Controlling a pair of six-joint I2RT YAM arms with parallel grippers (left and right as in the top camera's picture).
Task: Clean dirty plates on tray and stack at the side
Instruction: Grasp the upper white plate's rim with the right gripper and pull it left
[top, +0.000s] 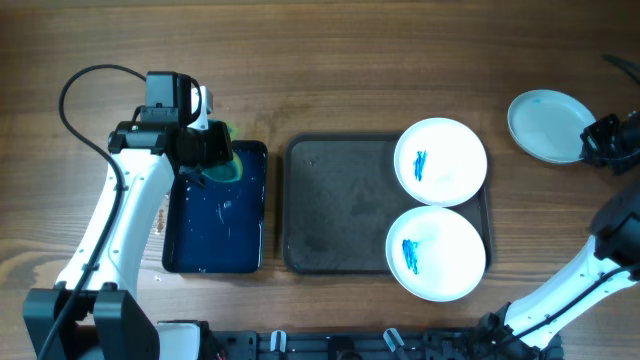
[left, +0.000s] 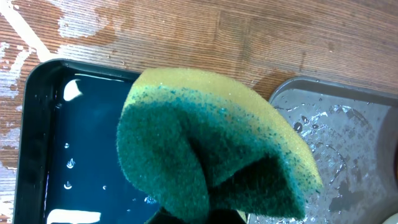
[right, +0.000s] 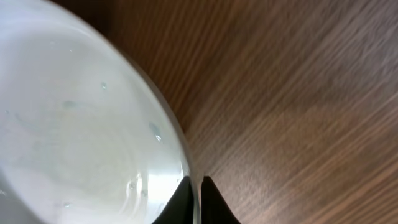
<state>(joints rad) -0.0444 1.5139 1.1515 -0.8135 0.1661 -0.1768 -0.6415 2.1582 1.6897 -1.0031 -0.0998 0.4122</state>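
Clean plate (top: 545, 125) still tilted at table's 2 o'clock, off tray (top: 330, 210). Right gripper (right: 197, 196) straddles its rim, can't tell if gripping. Left gripper (top: 210, 150) clamped on sponge (left: 211, 149). Next, probably: let go, fetch smeared plate (top: 437, 253).

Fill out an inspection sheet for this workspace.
Surface: wooden table, wet streaks beside the blue basin.
Job's things: tray wet; far smeared plate and near smeared plate at its right end; third plate on the table, no smear visible.
Clutter: blue basin holds water.
Grippers: left gripper shut on sponge above basin; right gripper at third plate's rim, grip unclear.
Cables: black cable loops beside left arm.
Surroundings: nothing seen.
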